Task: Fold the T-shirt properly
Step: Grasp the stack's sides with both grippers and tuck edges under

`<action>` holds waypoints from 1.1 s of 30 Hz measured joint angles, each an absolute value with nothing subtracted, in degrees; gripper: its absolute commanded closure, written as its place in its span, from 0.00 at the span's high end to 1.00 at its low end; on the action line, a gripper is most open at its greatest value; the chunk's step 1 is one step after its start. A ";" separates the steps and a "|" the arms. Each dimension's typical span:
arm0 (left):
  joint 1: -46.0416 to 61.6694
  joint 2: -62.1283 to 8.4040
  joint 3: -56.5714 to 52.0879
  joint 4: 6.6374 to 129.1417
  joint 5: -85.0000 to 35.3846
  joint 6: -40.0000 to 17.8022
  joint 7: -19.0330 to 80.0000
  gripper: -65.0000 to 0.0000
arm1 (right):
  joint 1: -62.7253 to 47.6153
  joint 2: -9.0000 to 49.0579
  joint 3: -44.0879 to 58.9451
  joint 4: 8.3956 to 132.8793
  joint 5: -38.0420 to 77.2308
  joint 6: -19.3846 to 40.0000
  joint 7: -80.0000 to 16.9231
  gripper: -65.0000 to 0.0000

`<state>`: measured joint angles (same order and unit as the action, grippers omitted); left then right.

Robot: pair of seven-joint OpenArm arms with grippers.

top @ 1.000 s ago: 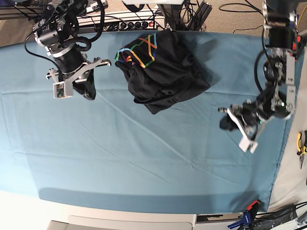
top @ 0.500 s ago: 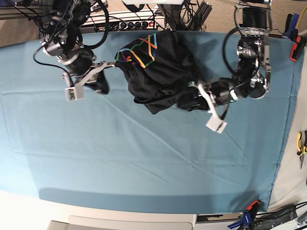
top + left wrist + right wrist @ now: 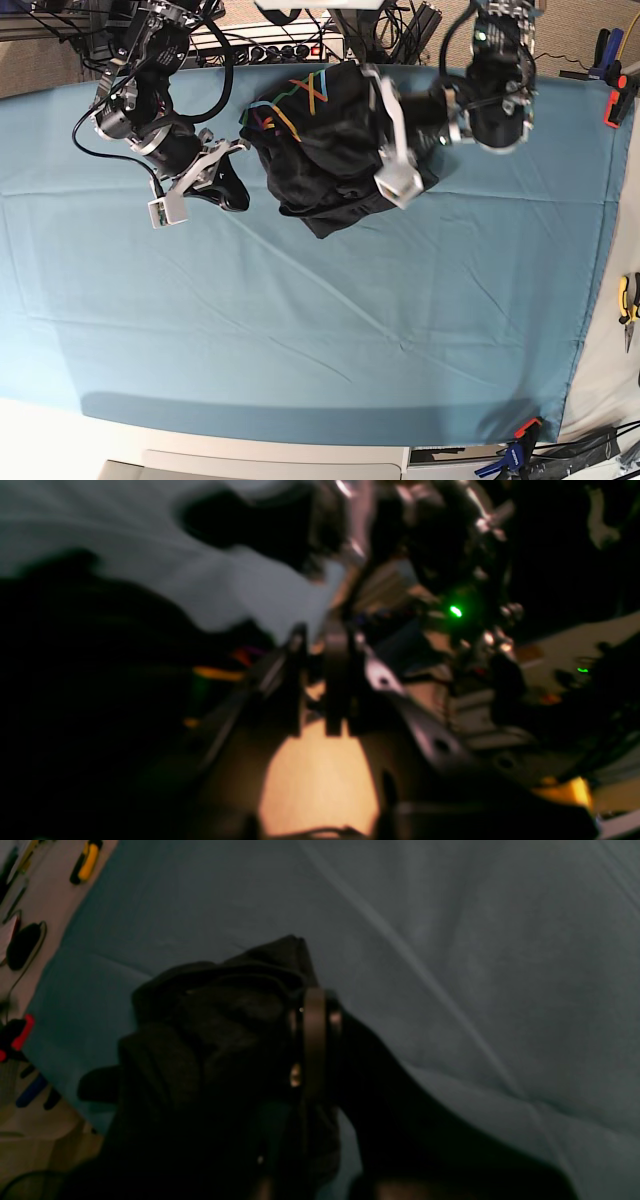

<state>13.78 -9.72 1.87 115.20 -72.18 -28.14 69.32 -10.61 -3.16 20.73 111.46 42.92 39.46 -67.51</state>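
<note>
The black T-shirt (image 3: 330, 150) lies crumpled at the back middle of the table, with its rainbow print (image 3: 290, 105) showing at the upper left. My left gripper (image 3: 372, 135) hangs over the shirt's right part. The left wrist view is blurred. There its fingers (image 3: 337, 680) stand close together with a narrow gap, dark cloth (image 3: 75, 680) lies to the left, and any pinch does not show. My right gripper (image 3: 235, 190) sits just left of the shirt. In the right wrist view it (image 3: 314, 1007) is shut and empty, with the shirt (image 3: 210, 1030) bunched beside its tip.
The teal table cloth (image 3: 300, 320) covers the table. A power strip and cables (image 3: 270, 45) run along the back edge. Clamps (image 3: 615, 100) (image 3: 520, 435) hold the cloth's right corners. Pliers (image 3: 628, 300) lie off the right edge.
My left arm swung from the table's right side up and left, over the shirt. My right arm moved down and right, close to the shirt's left edge.
</note>
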 measured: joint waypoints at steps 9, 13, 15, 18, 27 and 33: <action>19.46 -10.31 2.57 115.18 -61.52 -25.26 66.17 0.08 | -10.28 -3.05 5.30 111.46 55.51 39.81 -76.29 0.00; 21.06 -10.33 2.55 115.13 -53.82 -21.78 63.31 0.08 | -9.67 -3.03 0.97 111.46 50.37 39.79 -76.34 0.00; 21.45 -10.33 2.55 115.13 -52.93 -21.43 62.76 0.08 | -8.93 -3.03 0.36 111.24 47.70 39.92 -75.26 0.00; 21.87 -10.35 2.55 115.13 -52.93 -21.41 62.50 0.08 | -6.98 -3.01 0.36 107.18 44.82 39.97 -73.56 0.00; 23.05 -10.31 2.57 115.13 -48.14 -18.31 61.80 0.08 | 0.71 -1.02 0.34 91.33 43.59 39.97 -74.59 0.00; 23.97 -10.33 2.55 114.26 -45.60 -15.84 60.73 0.08 | 5.85 -0.99 0.32 90.13 43.94 39.90 -73.67 0.00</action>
<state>23.97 -10.33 2.55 114.26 -45.60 -15.84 60.73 5.85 -0.99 0.32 90.13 43.94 39.90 -73.67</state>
